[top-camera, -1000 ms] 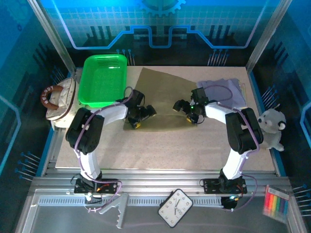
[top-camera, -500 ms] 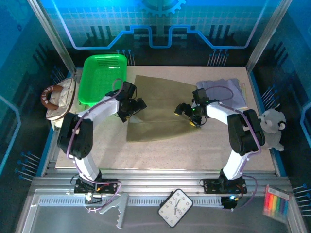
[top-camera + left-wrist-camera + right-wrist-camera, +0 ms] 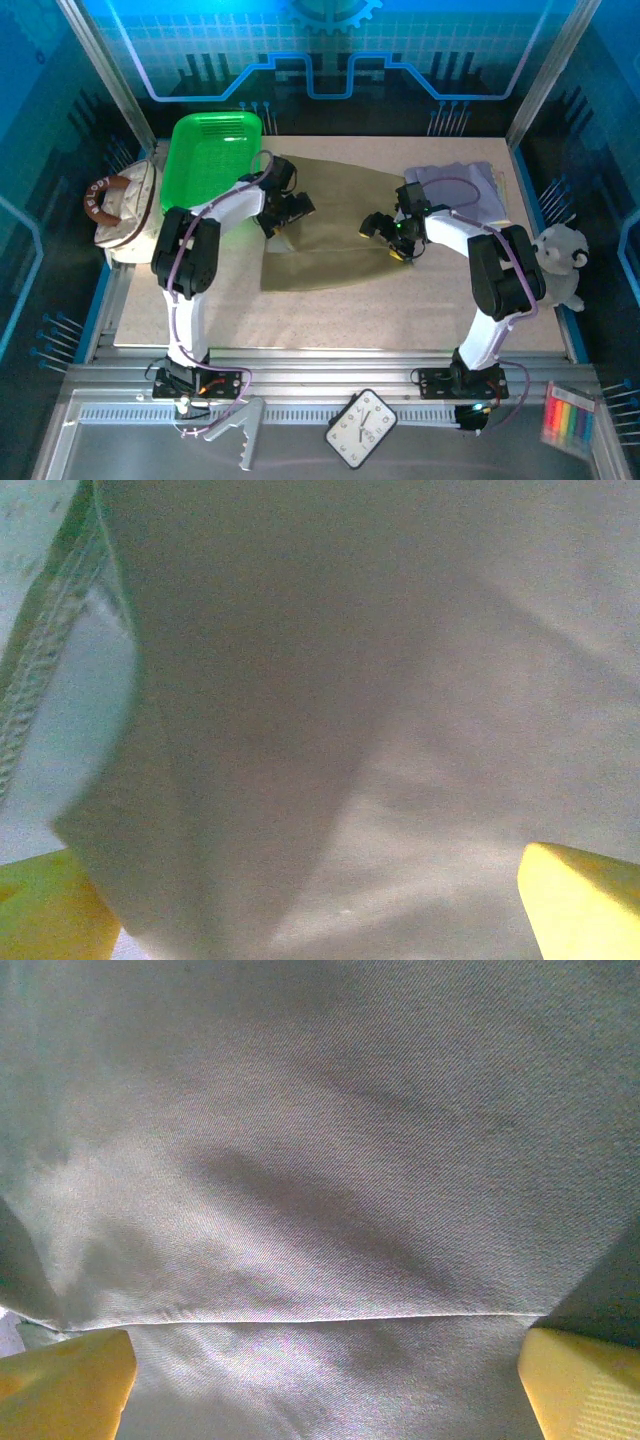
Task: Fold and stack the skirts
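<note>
A khaki-tan skirt lies spread flat in the middle of the table. My left gripper hovers over its left part, open. In the left wrist view the tan cloth lies under the left gripper, whose yellow fingertips stand wide apart with nothing between them. My right gripper is over the skirt's right part, open too. The right wrist view has a straight fold edge of the skirt crossing above the right gripper. A lavender-grey skirt lies folded at the back right.
A green tray stands at the back left, close to the left arm. A cream handbag sits off the table's left edge, a white plush toy off the right. A clock lies on the near rail.
The left gripper drew back from the skirt's near left corner toward the tray side. The khaki skirt now lies lower and flatter, reaching nearer the front. The right gripper barely shifted.
</note>
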Controlling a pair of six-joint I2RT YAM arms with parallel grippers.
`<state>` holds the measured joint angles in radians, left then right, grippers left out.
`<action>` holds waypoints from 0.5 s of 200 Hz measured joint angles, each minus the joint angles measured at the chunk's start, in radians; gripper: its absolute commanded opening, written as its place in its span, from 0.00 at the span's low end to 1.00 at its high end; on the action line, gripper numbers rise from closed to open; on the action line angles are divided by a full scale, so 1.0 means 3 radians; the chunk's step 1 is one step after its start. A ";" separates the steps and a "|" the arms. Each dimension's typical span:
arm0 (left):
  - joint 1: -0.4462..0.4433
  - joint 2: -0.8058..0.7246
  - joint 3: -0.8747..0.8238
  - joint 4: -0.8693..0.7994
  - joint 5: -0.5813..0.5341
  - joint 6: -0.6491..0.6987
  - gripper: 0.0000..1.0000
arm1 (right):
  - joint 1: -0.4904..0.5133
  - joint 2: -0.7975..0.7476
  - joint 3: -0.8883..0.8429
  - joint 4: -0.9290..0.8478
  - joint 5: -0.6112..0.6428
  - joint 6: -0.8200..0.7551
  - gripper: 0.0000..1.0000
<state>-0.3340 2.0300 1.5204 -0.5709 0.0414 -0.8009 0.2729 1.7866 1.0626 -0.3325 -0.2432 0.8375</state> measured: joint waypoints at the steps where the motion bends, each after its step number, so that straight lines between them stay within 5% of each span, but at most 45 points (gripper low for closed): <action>1: 0.0000 0.0000 0.0004 0.0000 -0.0001 0.0003 0.99 | 0.0000 0.0000 0.0000 0.0000 0.0000 0.0000 1.00; 47: -0.0079 -0.0345 0.0069 0.0004 -0.0032 0.0076 0.99 | 0.0000 0.0017 0.0022 -0.0003 -0.0004 0.0001 1.00; 100: -0.0097 -0.1205 -0.0519 -0.0072 -0.0238 0.0006 0.99 | -0.0004 -0.0015 0.0022 -0.0024 -0.0013 0.0039 1.00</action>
<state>-0.3630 1.6684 1.3647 -0.5926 -0.0299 -0.7990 0.2718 1.7821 1.0691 -0.3397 -0.2470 0.8494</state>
